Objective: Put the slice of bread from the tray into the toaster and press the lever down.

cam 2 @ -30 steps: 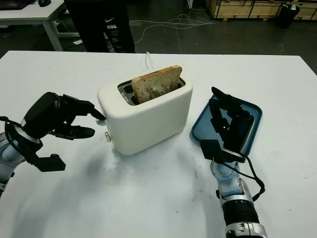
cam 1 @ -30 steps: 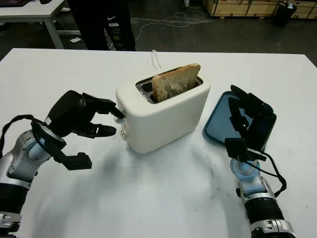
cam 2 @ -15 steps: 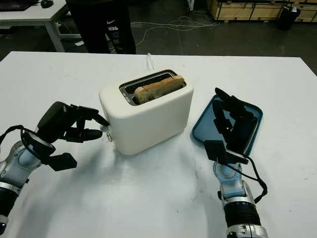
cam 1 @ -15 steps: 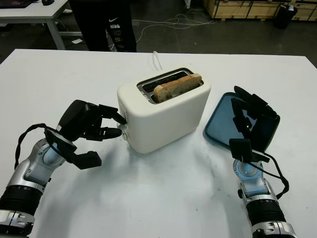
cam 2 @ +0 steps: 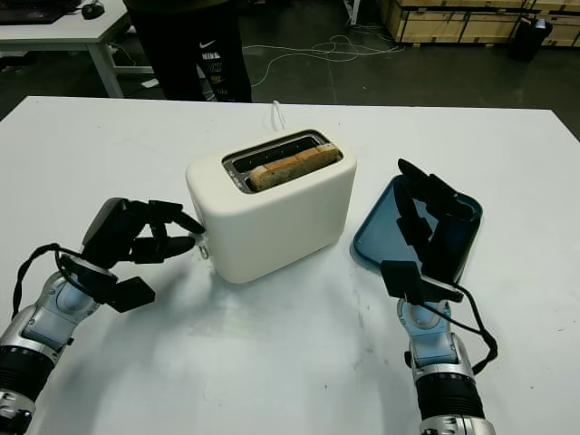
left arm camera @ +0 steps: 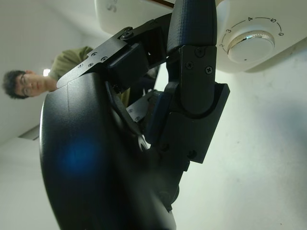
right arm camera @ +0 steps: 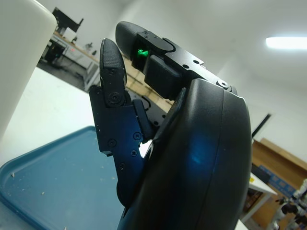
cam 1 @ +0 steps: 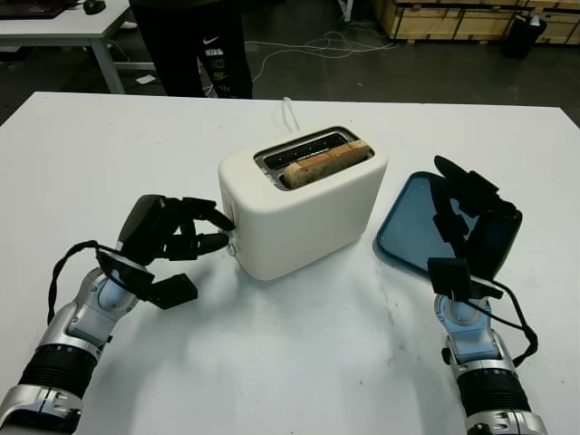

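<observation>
Bread [cam 1: 324, 163]: one brown, coarse-crusted slice, sunk in the near slot of the toaster [cam 1: 304, 207], only its top edge showing above the metal slot rim.

Toaster: cream, smooth, rounded box, standing mid tabletop [cam 1: 290, 362], set at an angle. A numbered dial [left arm camera: 250, 44] sits low on its left end face. White cord [cam 1: 288, 109] trails off behind it.

Left hand [cam 1: 172, 237]: black, hard-shelled, at the toaster's left end. Fingers [cam 1: 210, 217] curled, tips against that end face by the lever; nothing gripped. The lever itself is hidden behind the fingers.

Tray [cam 1: 408, 227]: blue, shallow, rounded corners, just right of the toaster, a few pale crumbs on its floor.

Right hand [cam 1: 471, 231]: raised upright above the tray's near edge, released, holding nothing.

Tabletop: white, matte, faint scuffs at front.

Person [cam 1: 190, 41] in dark clothes stands beyond the far edge. Another table [cam 1: 68, 23] and cables on the floor behind.
</observation>
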Controlling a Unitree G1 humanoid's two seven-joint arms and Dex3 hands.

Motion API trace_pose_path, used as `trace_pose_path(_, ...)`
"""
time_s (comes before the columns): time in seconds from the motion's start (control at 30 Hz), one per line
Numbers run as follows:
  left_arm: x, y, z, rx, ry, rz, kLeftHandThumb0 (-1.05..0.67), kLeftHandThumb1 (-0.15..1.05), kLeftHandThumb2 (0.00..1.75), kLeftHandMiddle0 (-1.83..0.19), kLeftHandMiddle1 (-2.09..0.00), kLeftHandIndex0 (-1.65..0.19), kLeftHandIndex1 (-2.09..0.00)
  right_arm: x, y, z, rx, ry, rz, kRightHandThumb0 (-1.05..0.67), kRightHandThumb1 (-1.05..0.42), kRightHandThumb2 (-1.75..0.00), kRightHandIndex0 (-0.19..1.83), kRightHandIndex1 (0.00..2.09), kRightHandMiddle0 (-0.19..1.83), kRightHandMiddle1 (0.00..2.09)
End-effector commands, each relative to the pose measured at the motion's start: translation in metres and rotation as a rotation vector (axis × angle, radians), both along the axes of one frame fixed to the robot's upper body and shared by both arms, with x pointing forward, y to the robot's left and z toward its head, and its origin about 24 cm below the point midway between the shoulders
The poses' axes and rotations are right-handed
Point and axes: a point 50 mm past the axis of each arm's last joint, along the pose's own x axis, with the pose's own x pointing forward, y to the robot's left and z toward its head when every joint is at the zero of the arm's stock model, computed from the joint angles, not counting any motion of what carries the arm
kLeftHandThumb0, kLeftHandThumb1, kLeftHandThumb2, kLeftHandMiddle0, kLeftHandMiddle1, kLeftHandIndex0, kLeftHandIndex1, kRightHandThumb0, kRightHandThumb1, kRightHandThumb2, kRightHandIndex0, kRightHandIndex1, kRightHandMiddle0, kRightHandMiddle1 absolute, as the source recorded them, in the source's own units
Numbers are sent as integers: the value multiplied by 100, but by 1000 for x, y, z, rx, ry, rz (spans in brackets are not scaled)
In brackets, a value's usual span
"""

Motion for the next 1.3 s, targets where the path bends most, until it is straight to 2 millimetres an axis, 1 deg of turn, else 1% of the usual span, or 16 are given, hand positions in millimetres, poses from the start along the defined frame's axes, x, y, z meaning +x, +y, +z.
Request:
trace_pose_path(0.0,-14,-16,-46,112,216,-44,-90,92,30,-129,-98,-121,-9,-2,-3,3,-16,-15,-1,-32,-92,-19,116,16,107,0)
trace_pose_path(0.1,-15,-17,-52,104,248,-30,-89,92,28,-131,-88,-122,-7,-4,-4,4,-13,-23,6,-31,-92,-18,117,16,107,0)
trace_pose_path(0.23,-17,-20,-62,111,309,-14,-89,92,27,-135,-85,-124,-7,-9,-5,5,-24,-25,4,-31,-92,-17,118,16,107,0)
trace_pose_path(0.27,-18,-21,-66,115,336,-12,-87,92,25,-135,-78,-124,-6,-11,-5,6,-32,-23,4,-31,-92,-17,118,16,107,0)
trace_pose_path(0.3,-19,-22,-69,117,356,-9,-86,92,23,-139,-60,-126,-4,-12,-6,6,-38,-23,4,-32,-92,-17,118,16,107,0)
trace_pose_path(0.37,-21,-24,-75,128,391,-4,-83,92,18,-146,-43,-128,-2,-15,-6,7,-40,-23,9,-33,-92,-17,118,16,107,0)
trace_pose_path(0.5,-22,-27,-86,153,484,0,-82,92,13,-139,-18,-128,-1,-16,-6,7,-46,-32,18,-36,-92,-18,120,17,108,0)
trace_pose_path(0.67,-18,-27,-91,213,555,12,-81,92,9,-138,-7,-130,-1,-14,-4,8,-60,-24,12,-40,-92,-19,120,18,108,0)
trace_pose_path(0.8,-15,-25,-79,208,519,2,-81,92,6,-141,-6,-131,-1,-12,-3,8,-47,-29,18,-41,-92,-19,120,18,107,0)
trace_pose_path(0.87,-14,-25,-72,182,476,-7,-82,92,6,-145,-7,-131,-1,-12,-2,8,-49,-33,19,-42,-92,-19,119,18,107,0)
trace_pose_path(0.93,-15,-26,-61,120,404,-25,-87,92,8,-155,-37,-136,-2,-11,-2,9,-51,-35,18,-42,-92,-19,119,18,107,0)
trace_pose_path(1.0,-16,-27,-48,54,323,-51,-91,92,14,-156,-52,-139,-3,-11,-2,9,-52,-34,17,-42,-92,-19,119,18,108,0)
trace_pose_path(1.13,-18,-27,-26,-55,189,-77,-99,92,27,-140,-101,-152,-4,-11,-2,9,-47,-35,18,-42,-92,-19,119,19,108,0)
trace_pose_path(1.17,-19,-27,-20,-79,162,-81,-100,92,29,-137,-109,-155,-6,-11,-2,9,-46,-35,17,-42,-92,-19,119,19,108,0)
trace_pose_path(1.2,-19,-26,-14,-104,135,-82,-101,92,33,-135,-114,-156,-10,-10,-2,8,-48,-34,16,-42,-92,-19,119,19,108,0)
trace_pose_path(1.27,-21,-24,-2,-162,75,-79,-102,92,36,-132,-114,-157,-19,-10,-1,8,-53,-27,15,-41,-92,-20,118,18,108,0)
